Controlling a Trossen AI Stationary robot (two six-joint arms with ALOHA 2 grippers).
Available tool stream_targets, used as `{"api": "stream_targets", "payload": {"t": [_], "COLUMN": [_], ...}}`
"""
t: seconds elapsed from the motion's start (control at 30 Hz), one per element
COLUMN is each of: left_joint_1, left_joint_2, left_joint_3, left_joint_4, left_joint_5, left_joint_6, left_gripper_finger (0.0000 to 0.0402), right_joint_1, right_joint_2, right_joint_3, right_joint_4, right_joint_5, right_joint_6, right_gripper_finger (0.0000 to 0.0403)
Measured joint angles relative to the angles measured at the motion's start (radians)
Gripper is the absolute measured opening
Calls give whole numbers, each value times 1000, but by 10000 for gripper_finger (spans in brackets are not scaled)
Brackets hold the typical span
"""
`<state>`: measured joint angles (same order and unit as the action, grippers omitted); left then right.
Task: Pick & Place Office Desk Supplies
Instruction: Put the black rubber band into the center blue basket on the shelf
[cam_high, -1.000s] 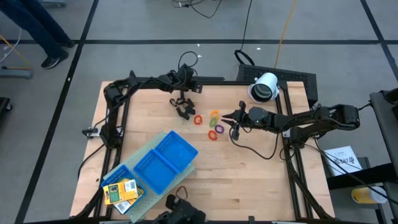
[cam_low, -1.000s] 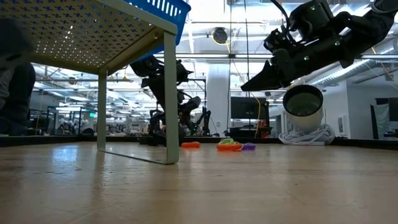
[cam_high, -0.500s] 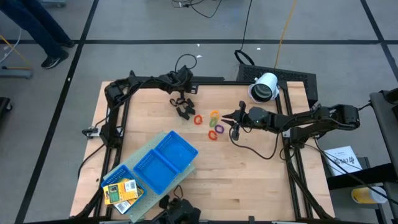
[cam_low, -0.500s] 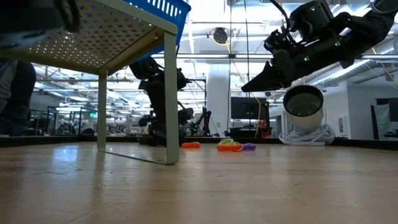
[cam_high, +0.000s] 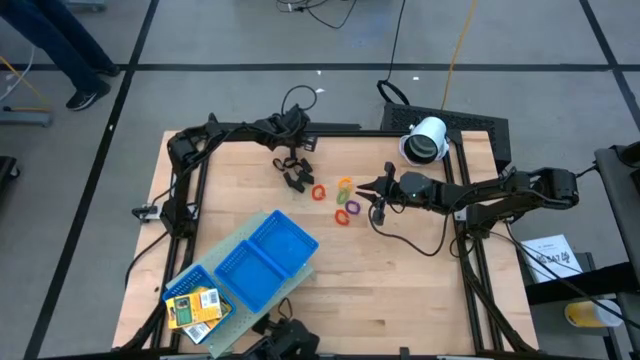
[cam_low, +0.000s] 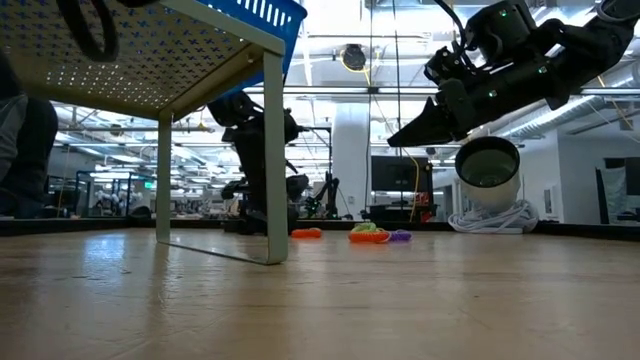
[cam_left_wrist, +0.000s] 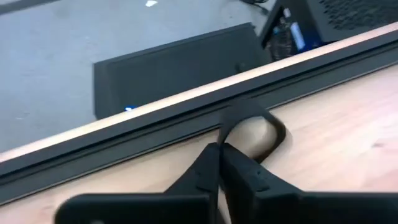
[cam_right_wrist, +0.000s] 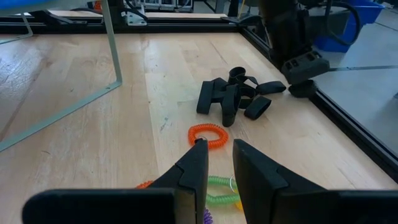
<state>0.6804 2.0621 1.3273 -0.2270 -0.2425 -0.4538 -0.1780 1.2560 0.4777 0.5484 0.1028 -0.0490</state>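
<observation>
At the near corner of the table the blue tray (cam_high: 278, 243) is seen, with two yellow packs (cam_high: 193, 308) in its end part. Farther in, the colored rings (cam_high: 341, 201) lie on the wood. The right gripper (cam_high: 377, 193) is held just beside them, above the table. Its fingers are a little apart, and nothing is held. The orange ring (cam_right_wrist: 208, 134) lies flat, just past its tips.

Farther still, the black clips (cam_high: 293, 174) are piled near the far edge. The left gripper (cam_high: 297, 148) is down at this pile, so the left arm is nearer to it. Its fingers (cam_left_wrist: 205, 167) are shut tight. A black clip loop (cam_left_wrist: 281, 132) seems to be pinched at the tips and sticks out straight ahead. The tray lies well apart, back toward the near corner.
</observation>
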Motion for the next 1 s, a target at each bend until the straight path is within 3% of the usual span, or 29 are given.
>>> {"api": "stream_targets", "payload": {"t": [0.2, 0.47, 0.73, 1.0], "left_joint_1": [0, -31, -82, -135], "left_joint_2": [0, -10, -39, -145], "left_joint_3": [-2, -1, 4, 4], "left_joint_4": [-3, 32, 5, 50], "left_joint_5": [-8, 121, 51, 94], "left_joint_6": [7, 28, 80, 121], "left_gripper_finger": [5, 3, 2, 1], "right_joint_1": [0, 0, 0, 0], "right_joint_2": [0, 0, 0, 0], "right_joint_3": [0, 0, 0, 0], "right_joint_4": [-3, -2, 0, -1], "right_joint_5": [0, 0, 0, 0], "right_joint_6": [0, 0, 0, -1], "right_gripper_finger": [63, 63, 63, 63]}}
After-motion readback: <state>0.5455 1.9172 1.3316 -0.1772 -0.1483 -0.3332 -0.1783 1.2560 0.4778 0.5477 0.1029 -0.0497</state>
